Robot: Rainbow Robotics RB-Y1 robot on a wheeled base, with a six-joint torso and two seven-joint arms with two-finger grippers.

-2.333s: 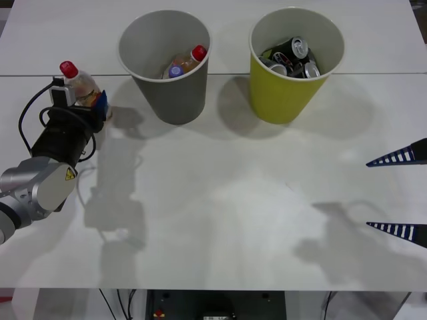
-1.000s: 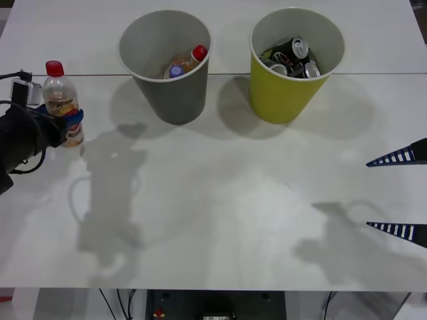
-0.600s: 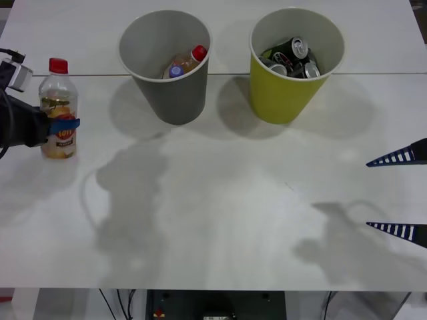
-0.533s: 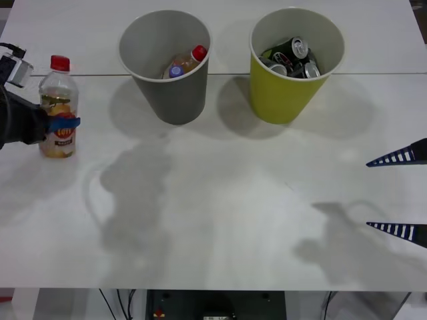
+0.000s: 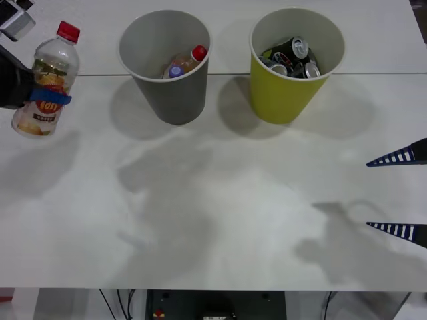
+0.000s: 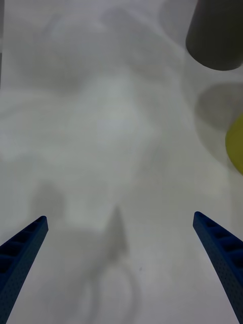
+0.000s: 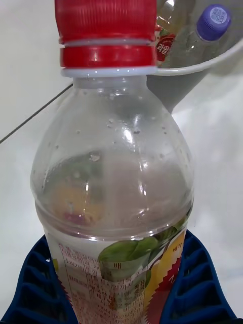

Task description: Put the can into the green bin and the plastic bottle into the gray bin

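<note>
Left gripper (image 5: 41, 97) clamped on tilted plastic bottle (image 5: 45, 80), lifted beside the gray bin (image 5: 164, 67).
Risk: the tilted bottle could slip or clip the bin's rim; right gripper (image 5: 397, 193) waits, fingers apart.

Blue ribbed fingers (image 6: 218, 255) taper to points on the right arm; the left arm's wrist (image 5: 12, 80) is black, its fingers (image 7: 195, 291) blue.
</note>
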